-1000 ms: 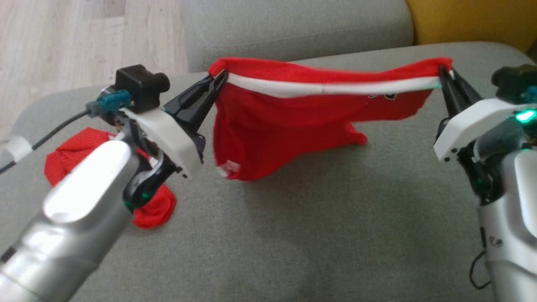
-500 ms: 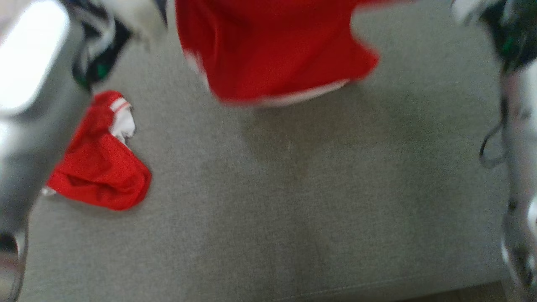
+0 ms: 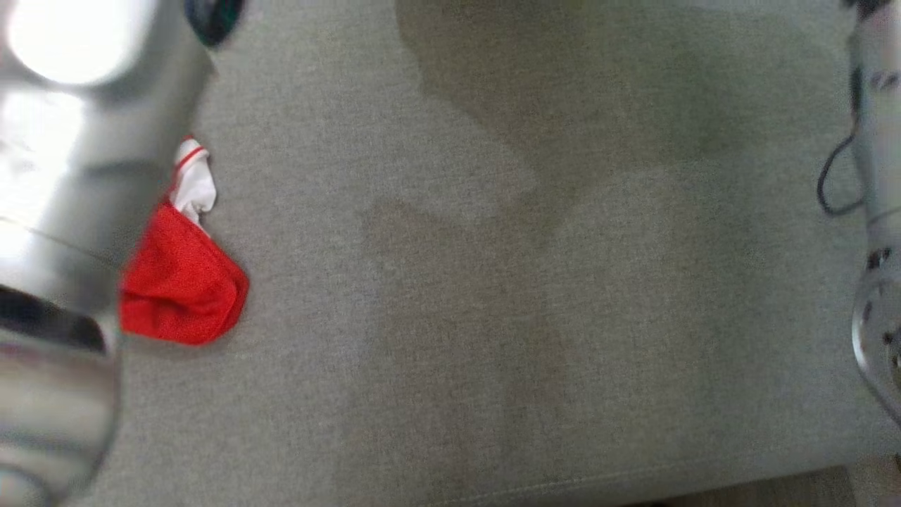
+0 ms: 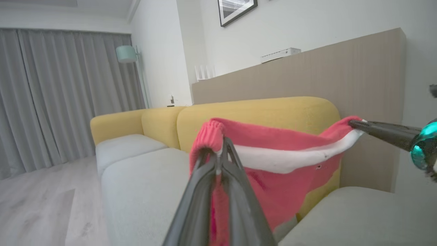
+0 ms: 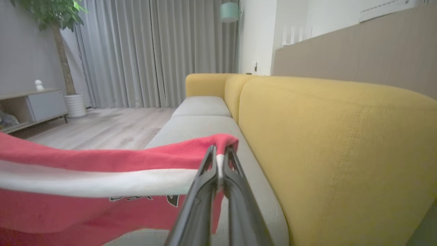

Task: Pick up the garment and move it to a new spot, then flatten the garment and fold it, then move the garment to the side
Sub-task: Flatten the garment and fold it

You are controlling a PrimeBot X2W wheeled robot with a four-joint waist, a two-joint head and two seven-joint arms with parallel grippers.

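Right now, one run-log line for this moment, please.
left claw: shut on red garment with white band, one end | right claw: shut on other end | crumpled red cloth: lying on grey fabric sofa seat

My blurred left forearm (image 3: 63, 176) hides the left part of a small red cloth (image 3: 183, 289) on the sofa seat (image 3: 493, 282). The garment (image 5: 102, 159) runs off the right wrist view's left and bottom edges; its dark print (image 5: 146, 198) is folded, unreadable.

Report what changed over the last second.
The head camera tipped down toward the grey cushion; nothing was let go. As before, the left gripper and right gripper stay shut on the red garment at its white-banded edge, stretched between them, and the second red garment lies on the cushion.
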